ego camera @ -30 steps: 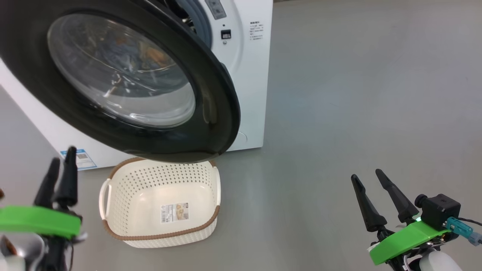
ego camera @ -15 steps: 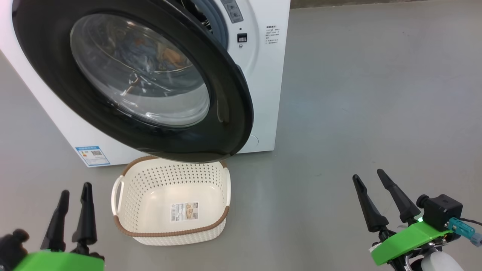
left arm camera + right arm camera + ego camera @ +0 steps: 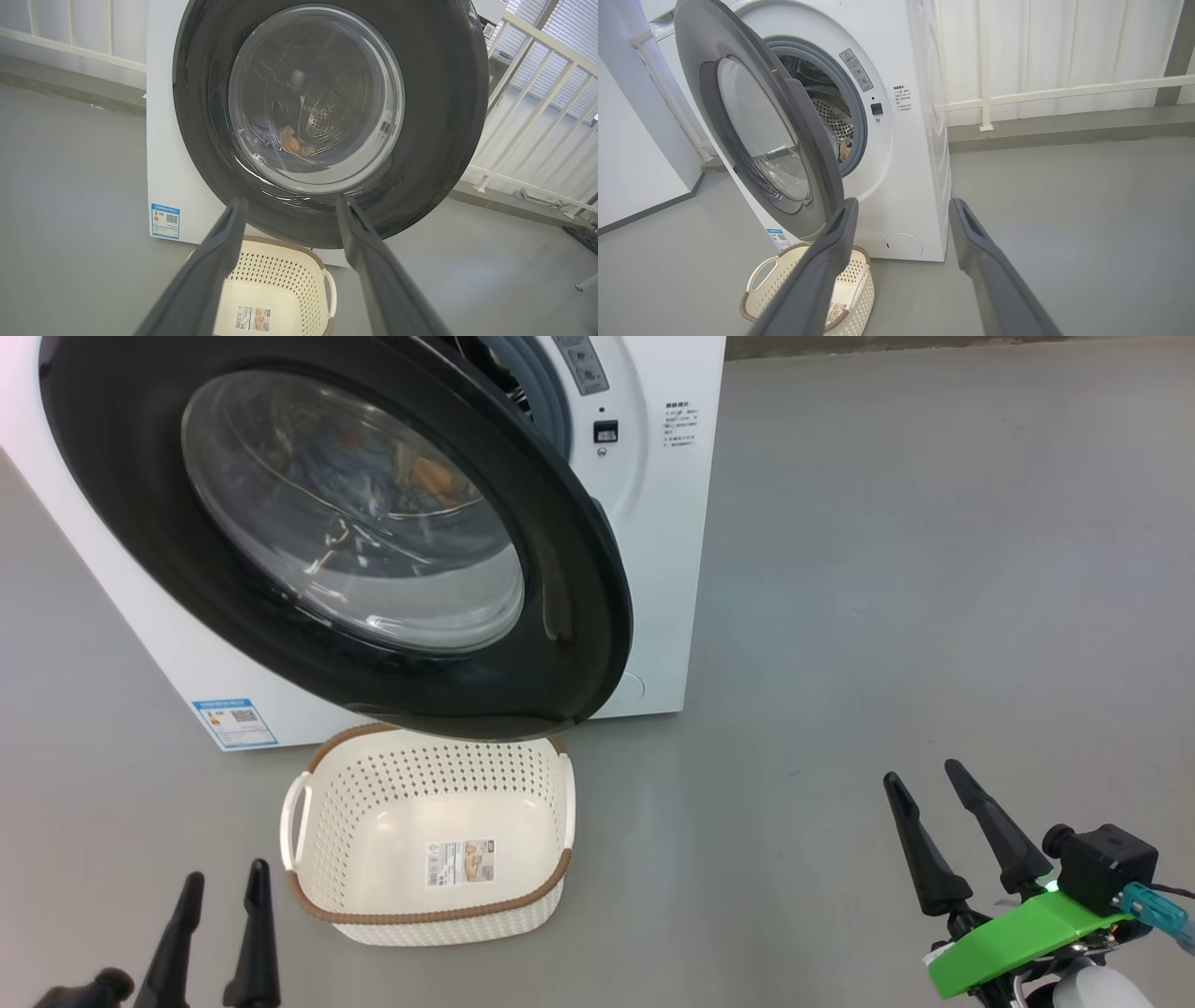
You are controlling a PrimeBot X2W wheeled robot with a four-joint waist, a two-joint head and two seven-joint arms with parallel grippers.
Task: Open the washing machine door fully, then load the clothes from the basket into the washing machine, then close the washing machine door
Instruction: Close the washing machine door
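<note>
Glossy black round glass-windowed door (image 3: 345, 523): likely rigid, hinged, slick; push free rim. Left gripper (image 3: 224, 887), right gripper (image 3: 924, 784) wide, empty.

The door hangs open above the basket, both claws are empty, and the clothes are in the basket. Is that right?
Not quite. The basket holds just a paper label; the clothes lie in the drum, seen through the washing machine door in the left wrist view. That door does hang open above the basket, and the left gripper and right gripper are empty.
</note>
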